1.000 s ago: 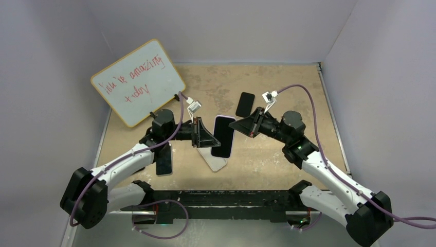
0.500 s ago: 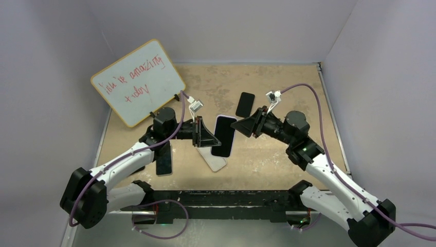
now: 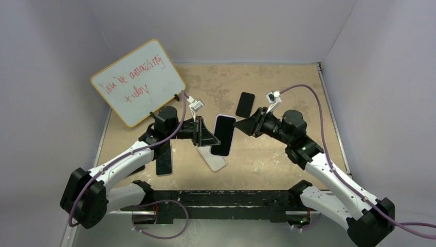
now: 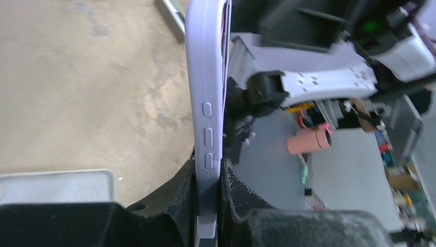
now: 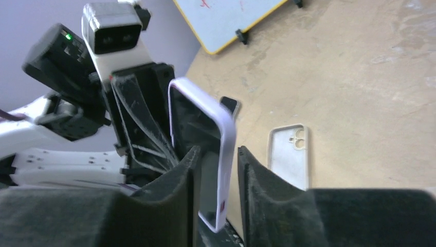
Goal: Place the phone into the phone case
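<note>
**A:** Since a second ago the right arm [image 3: 295,123] backed off, then came in again. The left arm [image 3: 164,121] barely shifted.

**B:** And the lilac silicone phone case [image 4: 208,103]?

**A:** It's held off the tan surface [image 3: 288,87], with the left jaws clamped on one end and the black phone [image 3: 222,135] inside it.

**B:** And the right jaws?

**A:** They seem to be opening either side of the opposite rim, though that wrist view is cluttered.

Phone case [image 4: 205,103]: top runs out of my wrist view, bottom buried between my left jaws.
Right jaws: either side of its rim — touching or not, I cannot tell.
White case [image 3: 217,163]: far end hidden under the held one.
Dark phone [image 3: 164,160]: partly behind my left arm.
</note>
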